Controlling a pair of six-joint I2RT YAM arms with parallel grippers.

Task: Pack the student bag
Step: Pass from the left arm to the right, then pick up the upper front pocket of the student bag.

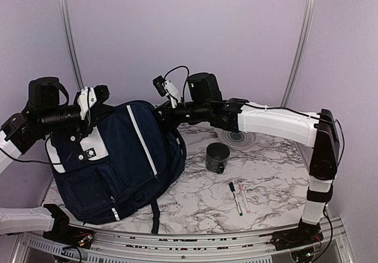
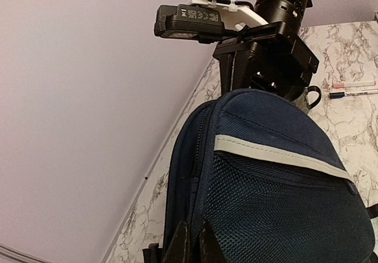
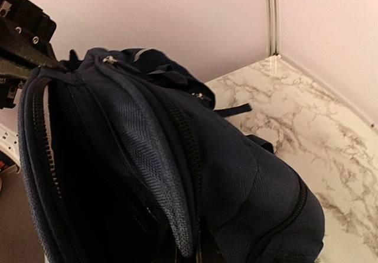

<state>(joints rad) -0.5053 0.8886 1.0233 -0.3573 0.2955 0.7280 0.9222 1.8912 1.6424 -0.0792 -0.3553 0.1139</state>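
Bag lies at 9 o'clock on the bench, its long axis running from 1 to 7 o'clock, top pointing away. My left hand is clamped on its top edge; my right hand pinches the opposite edge.

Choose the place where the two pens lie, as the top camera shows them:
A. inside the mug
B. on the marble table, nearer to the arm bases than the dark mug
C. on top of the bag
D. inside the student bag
B: the two pens lie side by side on the bare table, below the dark mug in the picture and right of the student bag.
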